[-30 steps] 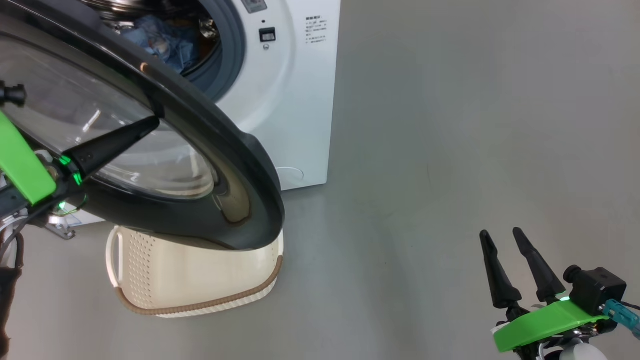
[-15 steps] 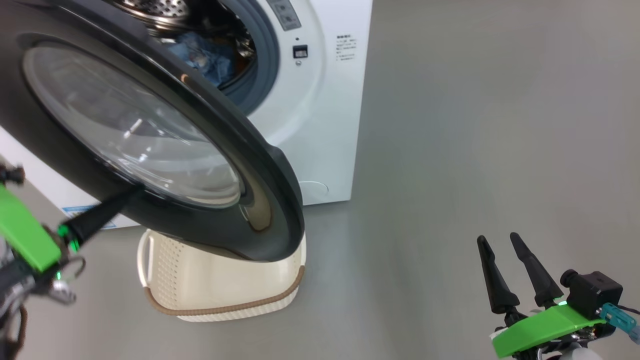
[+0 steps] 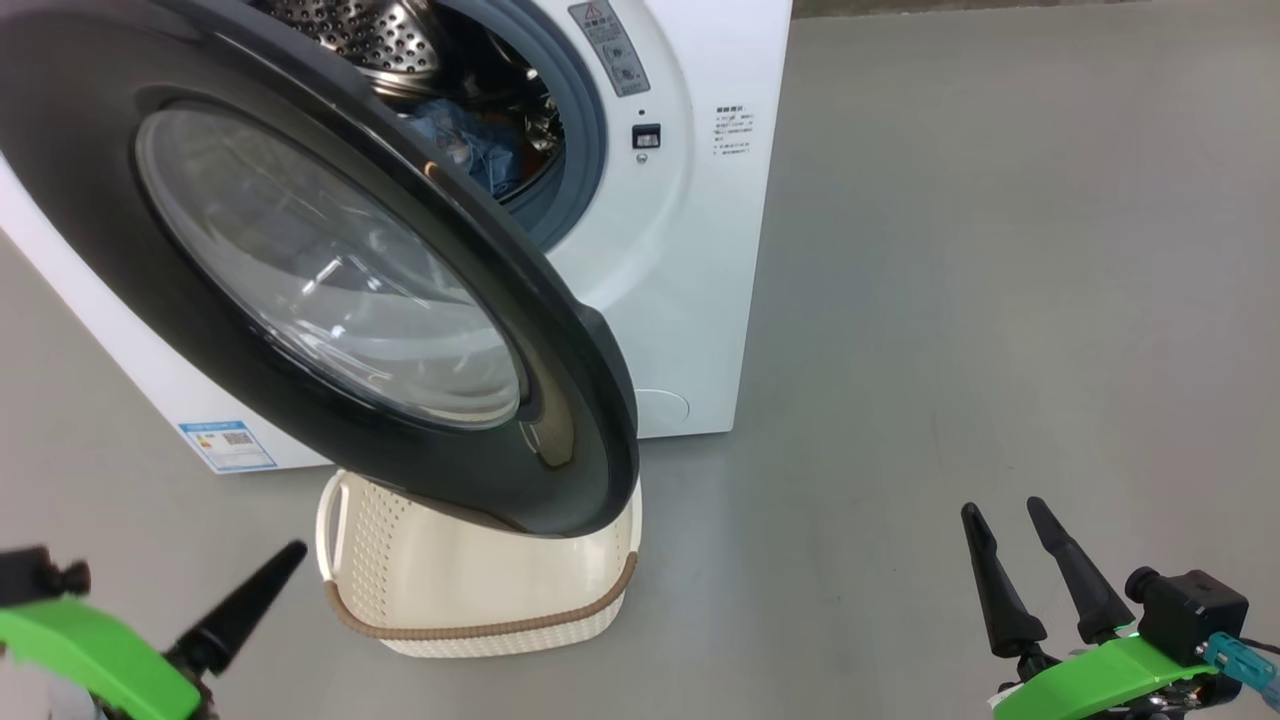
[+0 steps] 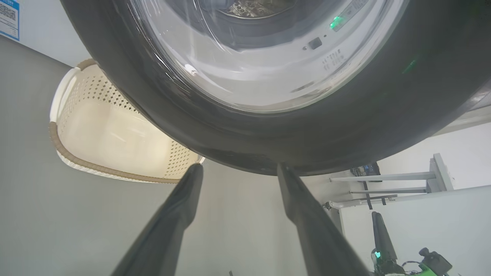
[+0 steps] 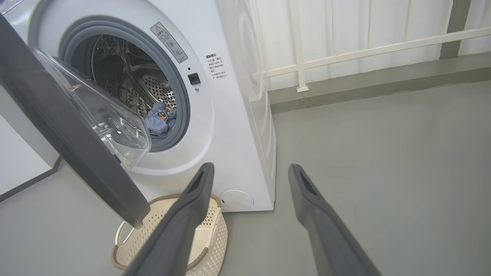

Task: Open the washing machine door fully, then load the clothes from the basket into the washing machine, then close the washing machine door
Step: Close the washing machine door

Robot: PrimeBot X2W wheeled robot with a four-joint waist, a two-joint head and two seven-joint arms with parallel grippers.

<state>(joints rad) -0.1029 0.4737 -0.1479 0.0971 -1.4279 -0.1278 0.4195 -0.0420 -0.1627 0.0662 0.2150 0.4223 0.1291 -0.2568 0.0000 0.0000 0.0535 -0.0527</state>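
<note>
Left gripper spread, holding nothing, low, left of the basket. Washing machine door part-open, hanging over the basket. Clothes sit in the drum of the washing machine; one bundle or two, can't tell. Right gripper spread, holding nothing, far right over the floor.

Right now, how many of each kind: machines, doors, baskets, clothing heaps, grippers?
washing machine: 1
washing machine door: 1
basket: 1
heap of blue clothes: 1
grippers: 2, left gripper and right gripper
Total: 6
</note>
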